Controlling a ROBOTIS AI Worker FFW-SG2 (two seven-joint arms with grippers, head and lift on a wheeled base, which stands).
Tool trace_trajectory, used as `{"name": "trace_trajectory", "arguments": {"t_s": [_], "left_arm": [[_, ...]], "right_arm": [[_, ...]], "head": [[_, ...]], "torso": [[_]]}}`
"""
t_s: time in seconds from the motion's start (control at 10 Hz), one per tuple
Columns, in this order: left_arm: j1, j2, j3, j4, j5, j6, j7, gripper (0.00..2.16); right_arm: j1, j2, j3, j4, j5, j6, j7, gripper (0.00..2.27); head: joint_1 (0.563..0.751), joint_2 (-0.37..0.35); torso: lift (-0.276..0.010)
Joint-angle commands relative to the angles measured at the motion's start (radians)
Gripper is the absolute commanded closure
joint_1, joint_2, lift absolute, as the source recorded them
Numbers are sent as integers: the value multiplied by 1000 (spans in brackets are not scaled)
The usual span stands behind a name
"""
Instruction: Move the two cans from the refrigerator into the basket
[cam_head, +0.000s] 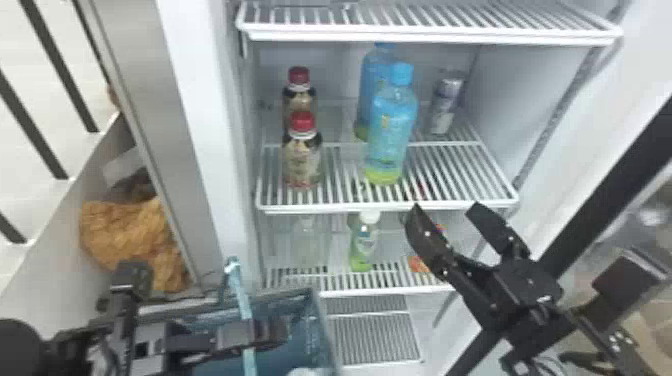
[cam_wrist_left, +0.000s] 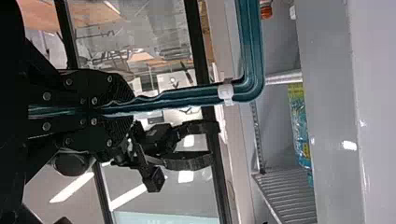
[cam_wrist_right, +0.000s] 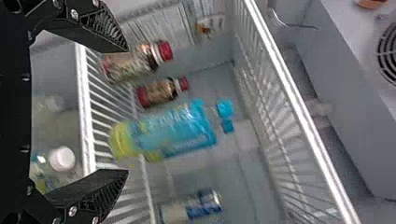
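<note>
My right tool (cam_head: 445, 208) gapes wide before the shelf (cam_head: 340, 208); the upright can (cam_head: 444, 107) lies deeper in, right of the blue bottles (cam_head: 391, 132).

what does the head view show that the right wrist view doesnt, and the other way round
Head view: the basket, the left gripper clamped on its blue bar, a crumpled orange-brown thing at the left.
Right wrist view: a round dark grille.
Both: the open right gripper, and two red-capped bottles, two blue-capped bottles and a can on one shelf.
</note>
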Motion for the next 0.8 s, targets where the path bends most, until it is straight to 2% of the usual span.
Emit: {"name": "trace_trajectory", "arguments": {"t_s": [0.0,0.3,0.7], "left_arm": [[0,0,0,1,0,1,0,1190],[0,0,0,1,0,1,0,1190],[-2,0,-4,4,4,1,1,1190]], "right_arm": [[-4,1,-7,-1,30,-39,-43,144],[-14,10,-7,36,78,-113,-160,140],[-134,9,-9,168,92,-132,-187,122]], "head": [[695,-117],[695,-169],[695,-204]], "torso": [[-25],[-25],[-25]]}}
